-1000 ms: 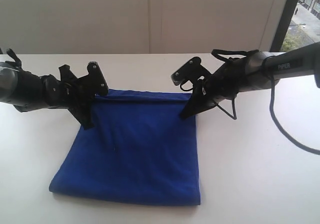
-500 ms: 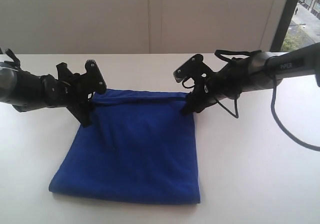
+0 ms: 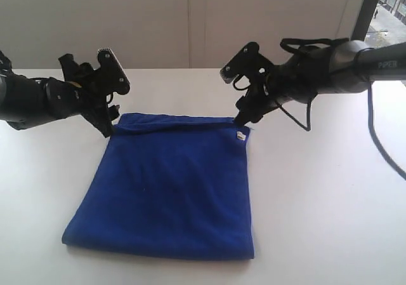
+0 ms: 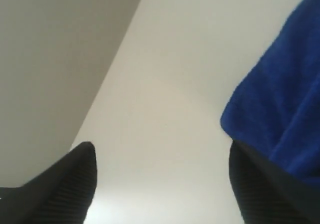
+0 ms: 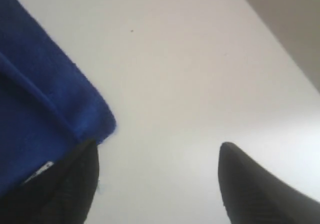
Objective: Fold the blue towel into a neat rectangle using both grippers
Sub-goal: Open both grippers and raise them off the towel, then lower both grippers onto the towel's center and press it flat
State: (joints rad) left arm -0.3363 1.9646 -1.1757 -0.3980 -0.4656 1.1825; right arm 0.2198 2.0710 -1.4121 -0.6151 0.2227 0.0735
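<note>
Exterior view: deep royal-blue fuzzy cloth towel point(image 3: 171, 183) lies folded flat on the white worktop point(image 3: 317, 202), with left claw point(image 3: 111, 121) and right claw point(image 3: 246, 117) spread wide, empty, just above its far corners, presumably leaving the fold to settle.

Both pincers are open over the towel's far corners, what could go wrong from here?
One finger of the left pincer sits right by a corner of the blue towel; moving off could snag it and drag the fold. The same goes for the right pincer, near the white tag. The far edge looks rumpled, so the rectangle may end uneven.
</note>
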